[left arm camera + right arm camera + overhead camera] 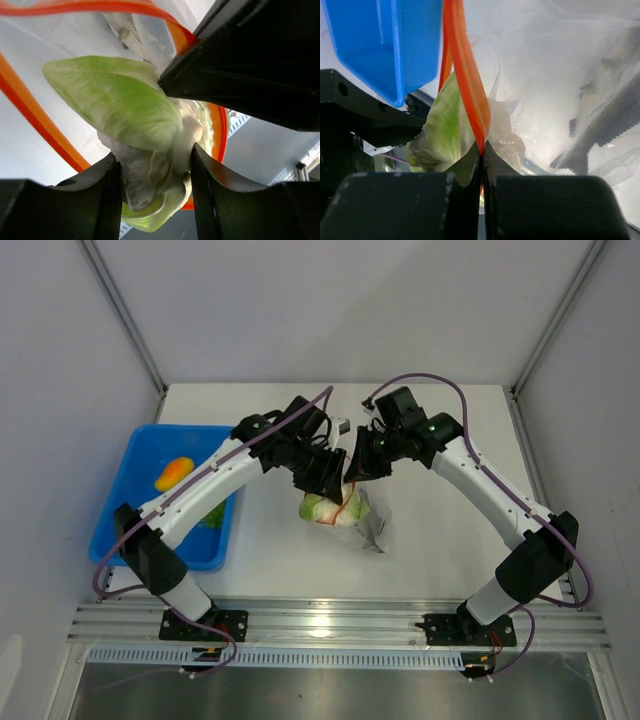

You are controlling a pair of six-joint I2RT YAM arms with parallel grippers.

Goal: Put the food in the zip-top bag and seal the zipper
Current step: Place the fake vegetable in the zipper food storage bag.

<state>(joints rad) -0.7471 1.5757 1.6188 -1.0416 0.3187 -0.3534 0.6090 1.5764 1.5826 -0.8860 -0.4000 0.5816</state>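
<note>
step: loading food, cauliflower piece [115,100] entering bag [368,528]
left gripper [155,172]: clamped on cauliflower piece, within the zipper [465,75] loop
right gripper [481,167]: pinching zipper, holding mouth up
next: I'd release deeper; yellow fruit [173,473] sits in tray [112,515]

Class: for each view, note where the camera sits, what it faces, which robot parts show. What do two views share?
Top external: above and behind the arms, looking down at the table; both arms show.
Left wrist: on the left arm, facing the cauliflower piece held in its jaws.
Right wrist: on the right arm, facing the zipper pinched in its jaws.
Shared: both wrist views show piece and zipper.
</note>
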